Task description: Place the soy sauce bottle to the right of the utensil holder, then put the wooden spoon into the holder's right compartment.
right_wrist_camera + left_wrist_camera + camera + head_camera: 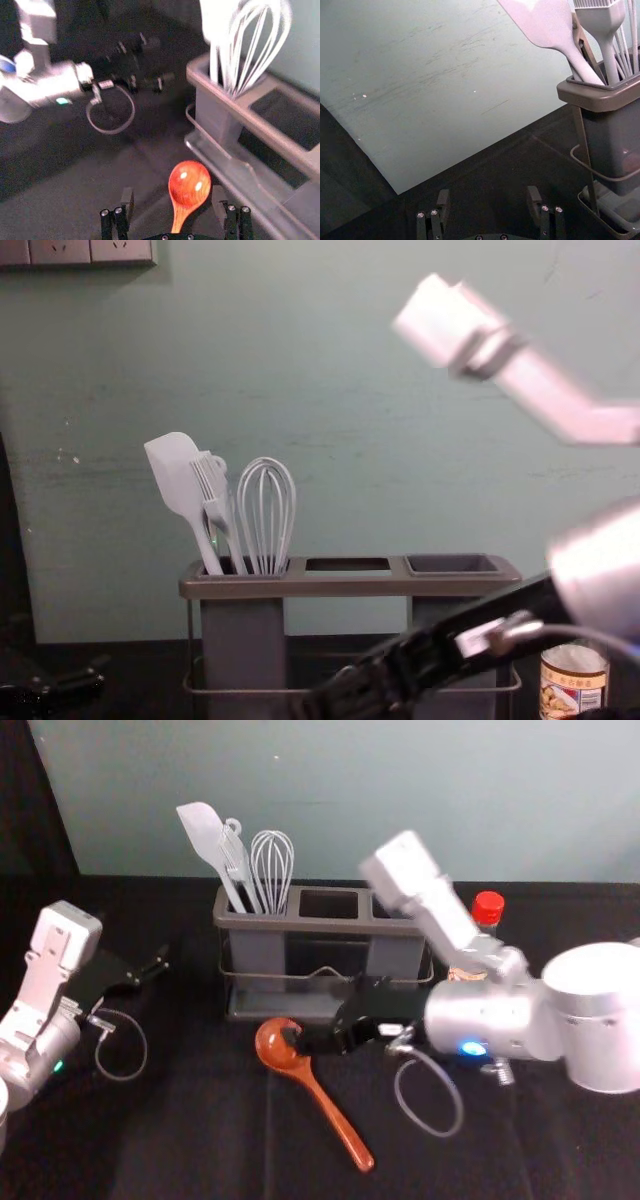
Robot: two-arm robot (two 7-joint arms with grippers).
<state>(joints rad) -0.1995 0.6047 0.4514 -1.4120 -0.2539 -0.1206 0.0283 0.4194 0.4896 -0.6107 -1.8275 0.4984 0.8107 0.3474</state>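
Lining up a bowl-end grip, probably so the handle drops in first, I hold the right gripper (173, 195) wide at the spoon (327, 1105) on the table (180, 1130) in front of the holder (330, 925), sauce bottle (488, 908) off its right end, left gripper (489, 195) idle off its left.

1 wooden spoon (330, 1110) by right pincer (296, 1040)

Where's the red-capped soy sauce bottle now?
Head view: the bottle stands just right of the grey utensil holder, partly behind the robot's silver right arm.
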